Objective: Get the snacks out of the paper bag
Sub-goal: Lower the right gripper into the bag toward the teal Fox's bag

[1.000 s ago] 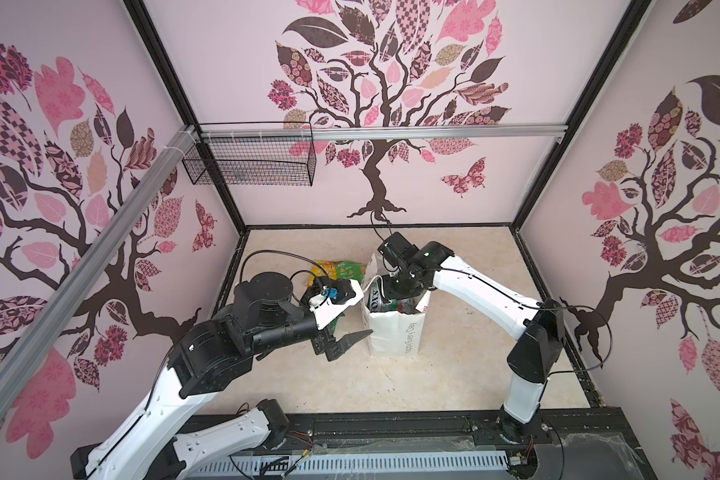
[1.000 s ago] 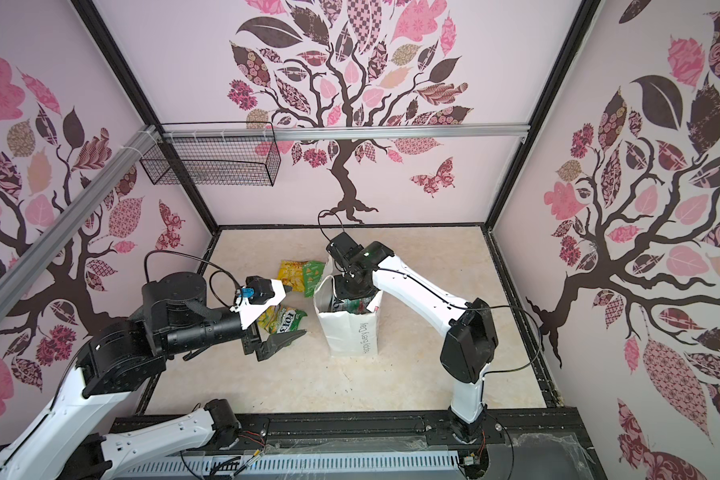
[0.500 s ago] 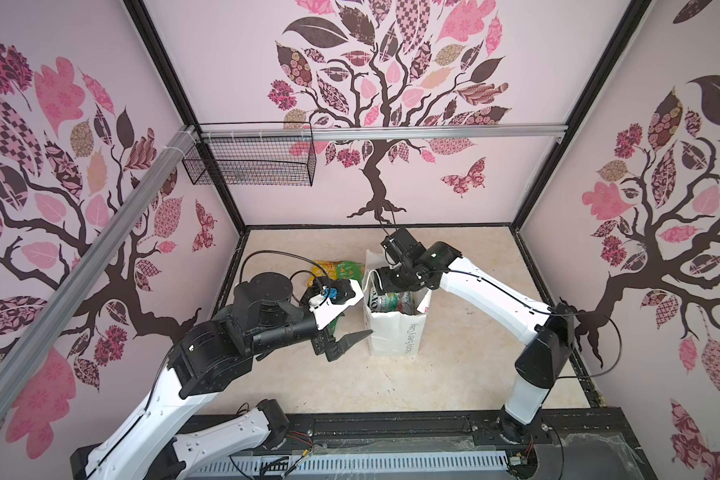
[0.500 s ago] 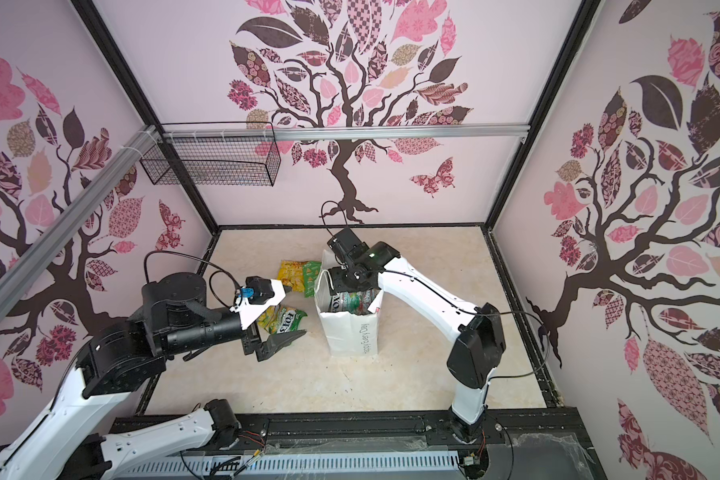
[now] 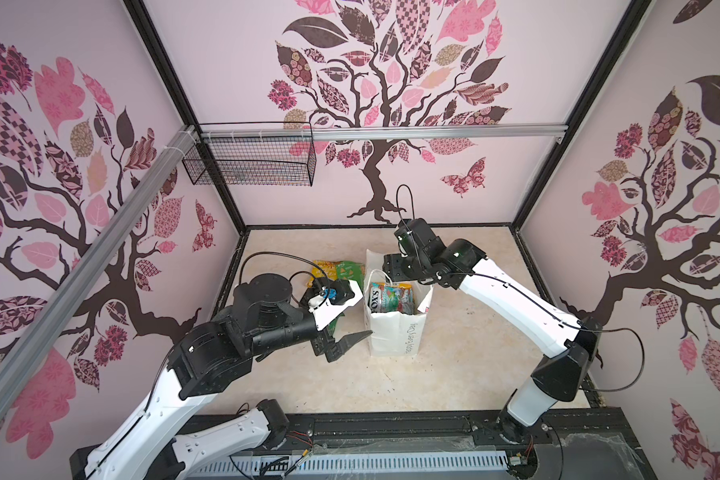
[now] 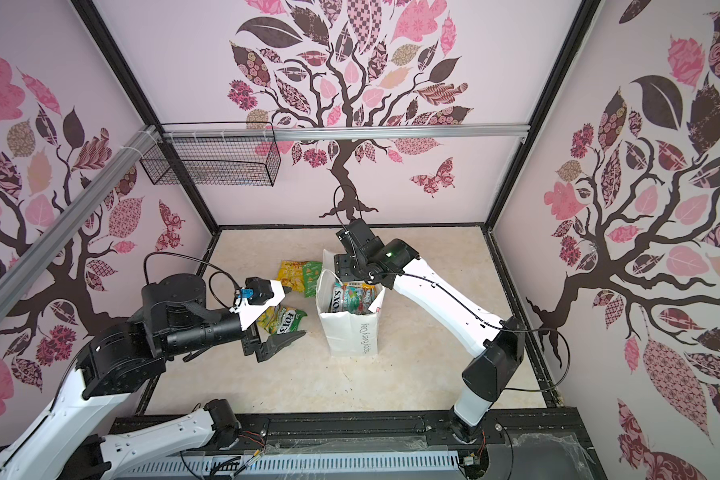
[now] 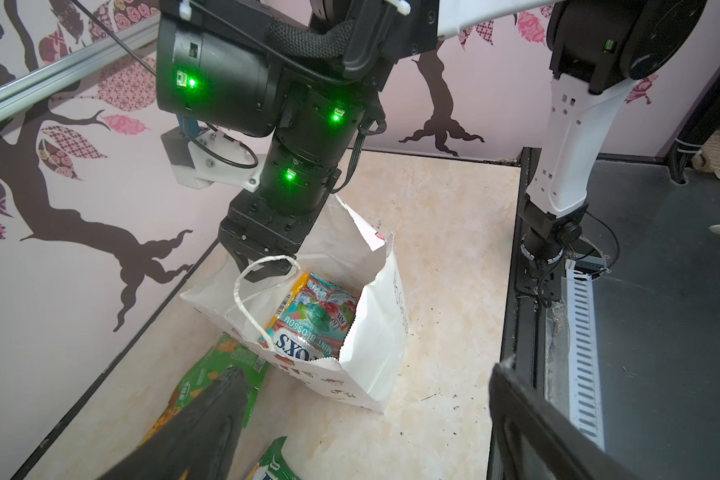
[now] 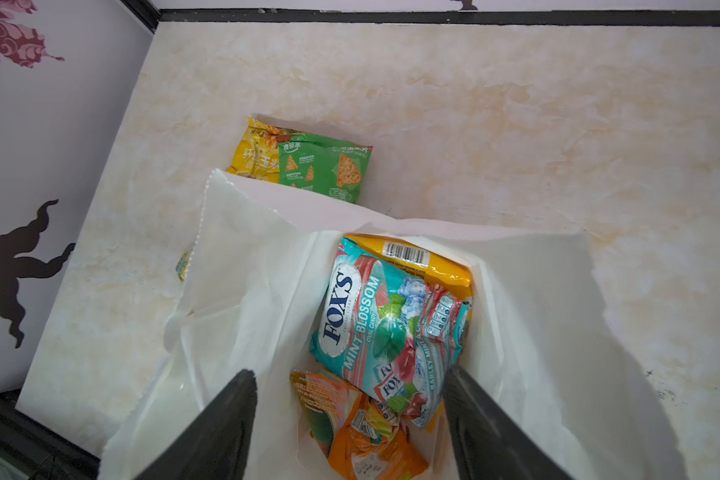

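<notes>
**Halfway there: three packets out, three in the bag**

The paper bag (image 5: 395, 332) stands upright near the middle of the table (image 6: 412, 374), mouth open. By my count the job is about half done. Three snacks lie on the table outside it. A yellow packet (image 8: 254, 153) and a green packet (image 8: 325, 166) that overlaps it sit just past the bag's far left corner in both top views. A green-and-yellow packet (image 6: 285, 322) lies to the left of the bag, under the left arm's wrist.

Three are inside. The right wrist view looks straight down into the bag. It shows a teal-and-red packet (image 8: 375, 328) on top, an orange packet (image 8: 350, 432) partly under its edge, and a yellow-orange packet (image 8: 425, 262) with a barcode behind it (whether anything smaller hides beneath these, I cannot tell).

The right gripper (image 8: 350, 374) hangs at the bag's mouth, its jaws spread apart with nothing between them. The teal-and-red packet sits below the gap, so I judge it the likely next pick. The left gripper (image 6: 277, 344) is held high to the left of the bag, apart from it, its jaws also wide and empty.

What is left is to pinch each of the three, lift it clear of the rim and lay it on the table. The foil looks slippery, and the light bag could tip or rise with a packet, so the idle left gripper might steady it.
</notes>
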`<state>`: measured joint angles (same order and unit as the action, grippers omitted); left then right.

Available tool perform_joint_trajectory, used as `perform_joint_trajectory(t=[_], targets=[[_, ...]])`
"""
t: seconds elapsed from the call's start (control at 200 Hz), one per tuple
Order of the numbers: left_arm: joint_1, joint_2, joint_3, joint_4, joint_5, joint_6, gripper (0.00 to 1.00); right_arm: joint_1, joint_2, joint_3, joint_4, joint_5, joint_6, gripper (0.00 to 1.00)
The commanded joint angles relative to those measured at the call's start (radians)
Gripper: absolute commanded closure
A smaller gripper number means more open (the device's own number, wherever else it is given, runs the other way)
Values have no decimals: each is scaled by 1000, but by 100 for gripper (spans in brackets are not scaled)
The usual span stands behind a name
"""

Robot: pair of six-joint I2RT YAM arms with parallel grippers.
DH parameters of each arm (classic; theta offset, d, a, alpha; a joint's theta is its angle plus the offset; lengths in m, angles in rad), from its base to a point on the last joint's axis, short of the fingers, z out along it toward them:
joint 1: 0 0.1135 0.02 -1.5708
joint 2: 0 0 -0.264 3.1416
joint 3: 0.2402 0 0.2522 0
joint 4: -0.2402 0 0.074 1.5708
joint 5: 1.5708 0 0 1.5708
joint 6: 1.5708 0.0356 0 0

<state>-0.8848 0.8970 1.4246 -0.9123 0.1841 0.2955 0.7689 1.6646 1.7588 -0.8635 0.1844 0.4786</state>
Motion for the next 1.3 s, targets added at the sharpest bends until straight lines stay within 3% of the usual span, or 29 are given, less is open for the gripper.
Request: perform_joint_trajectory(t=[0.0,0.21,0.54,0.715,1.295], targets=[[-3,-5,-23,28,3,-5,8,-4,29,-16,-46,68,-4,26],[-4,0,-18,29,8,-7,8,-4,62,-30,-79,54,-12,26],[-3,-2,-22,34,3,-8,8,-1,68,-88,-53,-97,-36,31],[-3,-16,-27,42,-3,-9,1,3,78,-123,-57,-158,-54,32],[-4,-25,-36,38,-11,-7,1,5,215,-137,-75,-107,-77,32]])
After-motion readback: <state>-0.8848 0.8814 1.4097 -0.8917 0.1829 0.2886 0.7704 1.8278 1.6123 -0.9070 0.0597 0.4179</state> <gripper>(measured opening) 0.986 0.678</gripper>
